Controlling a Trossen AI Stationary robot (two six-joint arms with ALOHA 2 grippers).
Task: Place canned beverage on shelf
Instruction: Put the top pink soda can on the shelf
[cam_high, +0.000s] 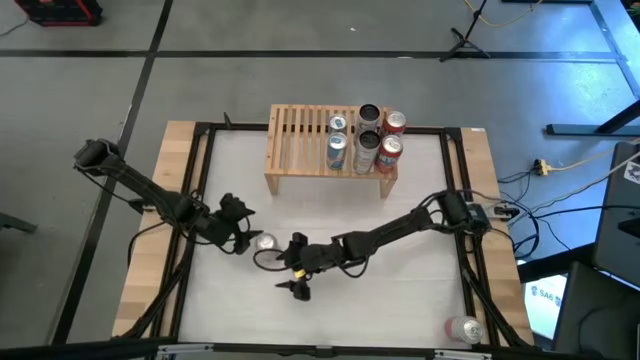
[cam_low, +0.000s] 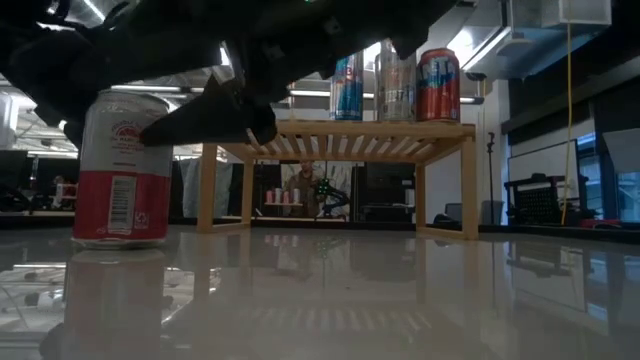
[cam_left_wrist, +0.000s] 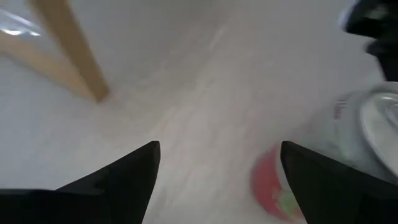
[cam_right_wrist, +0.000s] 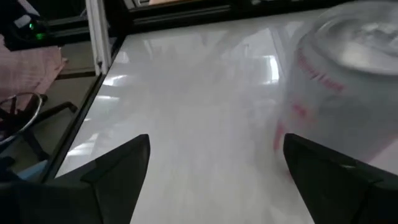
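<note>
A red-and-white can (cam_high: 265, 241) stood upright on the white table (cam_high: 400, 300), out in front of the shelf (cam_high: 300, 135) and well apart from it. The left gripper (cam_high: 245, 232) hovered just beside the can with its jaws open and empty, the can lying off to one side of them rather than between. The right gripper (cam_high: 297, 275) hung near the can's other side, its jaws spread wide and empty too.
</note>
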